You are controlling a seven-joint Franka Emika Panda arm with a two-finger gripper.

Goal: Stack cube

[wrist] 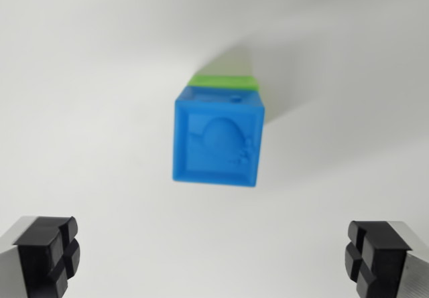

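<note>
White, matte and featureless, the work surface (87, 77) fills the whole wrist view, with soft grey shading along the top edge and a faint shadow running from the stack toward 1 o'clock. Near the centre of the view stands a blue plastic cube (216, 140), its upper face moulded with a recessed square panel carrying a rounded raised figure; the picture is too soft to tell what the figure shows. The blue cube sits on top of a green plastic cube (224, 80), of which only a narrow strip shows at the 12 o'clock edge of the blue cube; the rest is hidden beneath it. The two-finger gripper (214, 258) appears at the bottom of the view with its jaws spread wide and nothing between them. One black rubber pad (50, 254) on a grey metal finger occupies the 8 o'clock corner, and the matching pad occupies the 4 o'clock corner. Both pads are well apart from the blue cube and touch neither cube.
</note>
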